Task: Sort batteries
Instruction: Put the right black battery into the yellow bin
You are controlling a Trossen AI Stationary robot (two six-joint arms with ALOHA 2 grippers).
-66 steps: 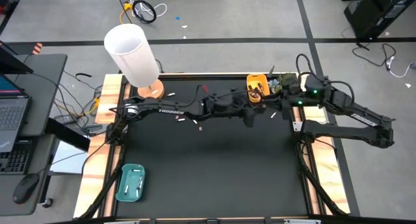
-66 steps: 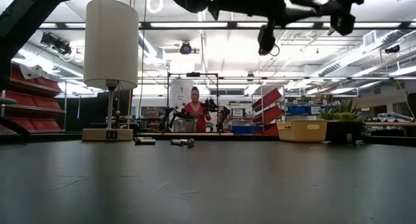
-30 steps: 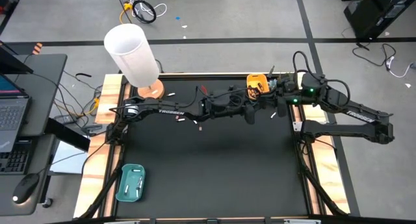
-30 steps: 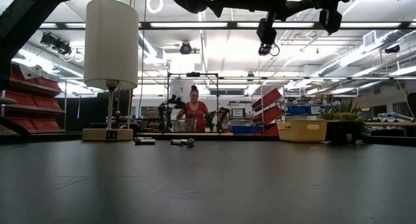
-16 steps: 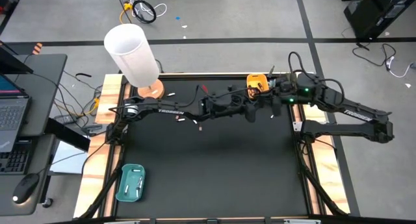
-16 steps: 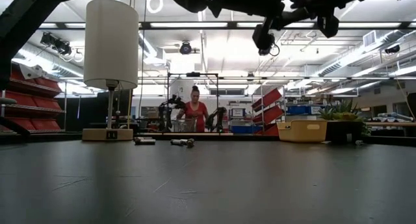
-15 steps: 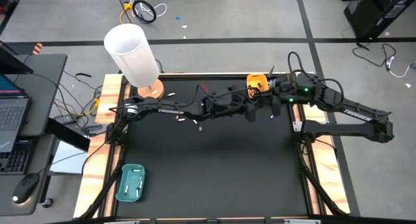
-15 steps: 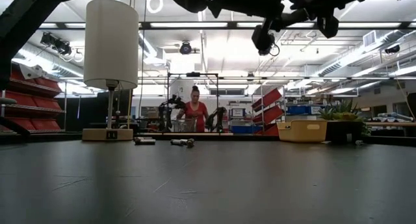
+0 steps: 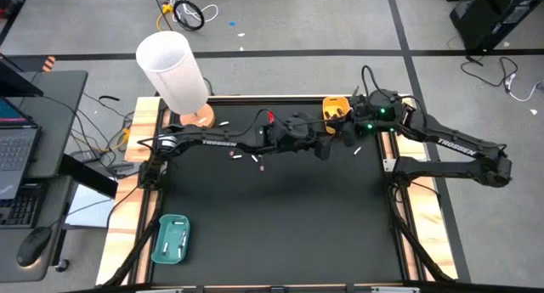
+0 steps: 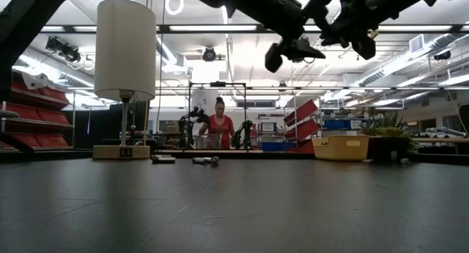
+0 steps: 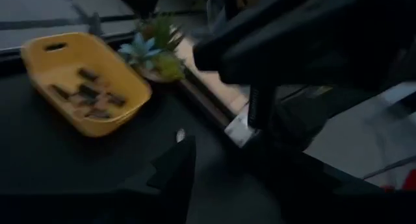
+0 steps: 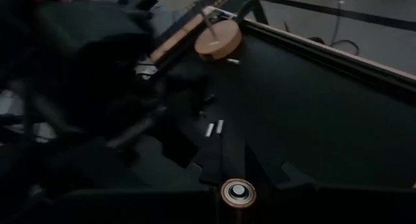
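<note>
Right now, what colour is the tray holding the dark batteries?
Yellow. The tray shows best in the left wrist view, with dark batteries inside.

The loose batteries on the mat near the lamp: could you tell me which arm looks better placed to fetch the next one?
Probably the right. The loose batteries lie directly beside the left forearm, but the right gripper is nearer than the left gripper, which hangs near the yellow tray.

- Two trays on the table: one yellow tray (image 9: 335,111) at upper centre-right, one teal tray (image 9: 171,239) at lower left
- Five or so dark batteries (image 11: 91,97) in the yellow one, hard to count exactly
- About five loose batteries (image 9: 244,158) on the mat
- One lamp (image 9: 174,72), upper left
- One plant (image 11: 154,47)
- One person (image 10: 218,126) in the low view's background
</note>
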